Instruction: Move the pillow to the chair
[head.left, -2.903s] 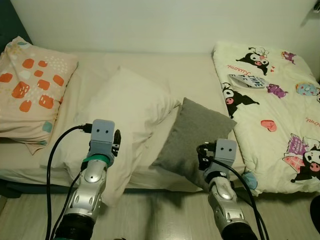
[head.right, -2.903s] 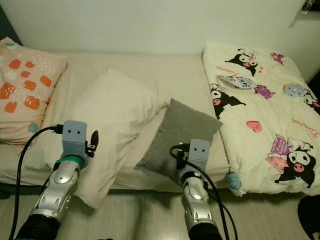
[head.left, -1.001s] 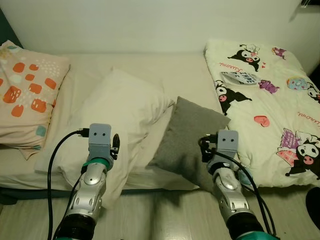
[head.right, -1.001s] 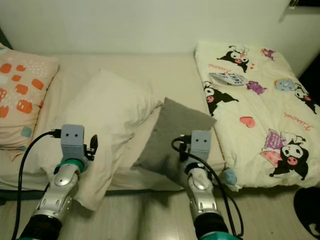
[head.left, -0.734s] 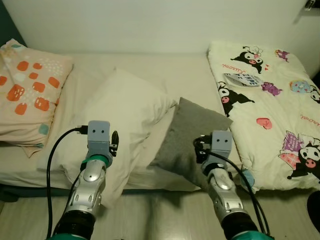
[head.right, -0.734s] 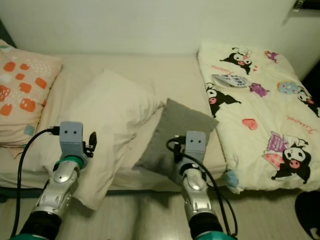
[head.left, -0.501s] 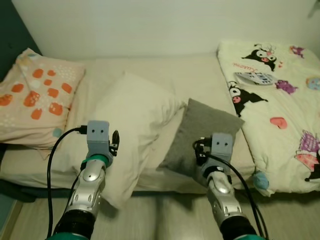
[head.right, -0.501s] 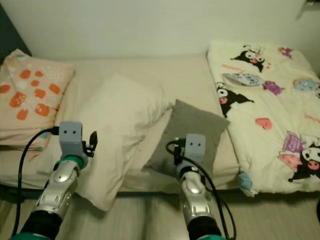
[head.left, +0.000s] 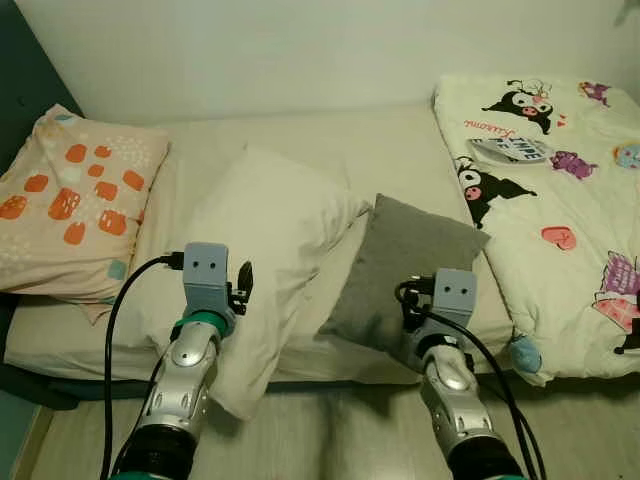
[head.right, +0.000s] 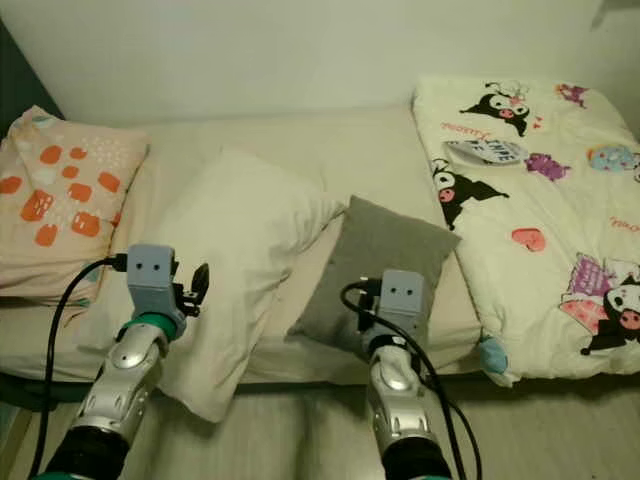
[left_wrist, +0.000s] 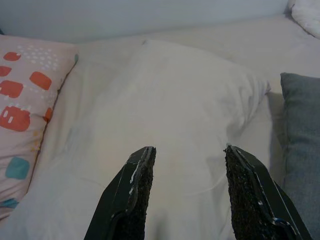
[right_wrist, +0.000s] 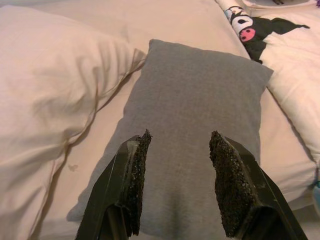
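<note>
Grey pillow (head.left: 405, 265) lies lengthwise toward the wall — right hand (right_wrist: 177, 185) and left hand (left_wrist: 186, 192) spread, holding nothing.

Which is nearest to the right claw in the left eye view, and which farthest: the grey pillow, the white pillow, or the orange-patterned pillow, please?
From the right claw:
1. Grey pillow, right in front of it at the bed's edge.
2. White pillow, beside the grey one, toward the robot's left.
3. Orange-patterned pillow, at the bed's far left end.

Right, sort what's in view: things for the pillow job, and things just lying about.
For the job:
white pillow
grey pillow
left gripper, open
right gripper, open

Lying about:
orange-patterned pillow
cartoon blanket
bed

No chair can be made out.
</note>
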